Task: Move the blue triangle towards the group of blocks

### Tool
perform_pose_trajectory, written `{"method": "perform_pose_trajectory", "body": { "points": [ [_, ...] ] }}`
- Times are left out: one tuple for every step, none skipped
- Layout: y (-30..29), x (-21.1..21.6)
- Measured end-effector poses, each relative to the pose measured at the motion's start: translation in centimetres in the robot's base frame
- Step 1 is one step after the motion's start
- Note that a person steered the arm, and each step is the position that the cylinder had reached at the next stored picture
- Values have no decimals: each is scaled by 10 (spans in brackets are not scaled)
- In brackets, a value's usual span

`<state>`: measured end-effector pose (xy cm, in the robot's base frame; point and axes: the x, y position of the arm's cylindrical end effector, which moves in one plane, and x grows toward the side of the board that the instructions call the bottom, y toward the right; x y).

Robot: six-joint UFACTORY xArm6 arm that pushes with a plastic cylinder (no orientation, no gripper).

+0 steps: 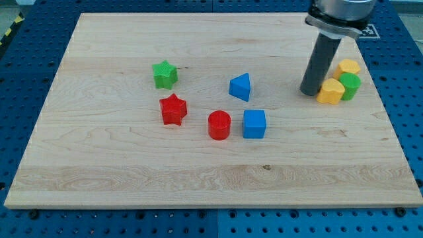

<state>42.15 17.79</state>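
Camera view: a wooden surface [132, 178] on a blue pegboard [26, 59]. Nearest the view's bottom stood a red cylinder [219, 125] and, just to its right, a blue cube [254, 123]; a red star [173, 109] lay to their left. Farther up sat the blue triangle [240, 86], above the cylinder and cube and apart from them, with a green star [164, 74] at upper left. At the right, my tip [309, 92] rested just left of a yellow block [330, 91], which touched a green block [349, 86] and a second yellow block [347, 67]. The arm carried no jaws, only a rod.

Wooden board [198, 178] over perforated blue table [26, 73]
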Motion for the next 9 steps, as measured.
{"method": "perform_pose_trajectory", "body": {
  "points": [
    [7,0],
    [6,-6],
    [-27,-62],
    [-108,-95],
    [-189,-103],
    [-215,-96],
    [-216,-74],
    [-208,-52],
    [-189,-22]
  ]
}}
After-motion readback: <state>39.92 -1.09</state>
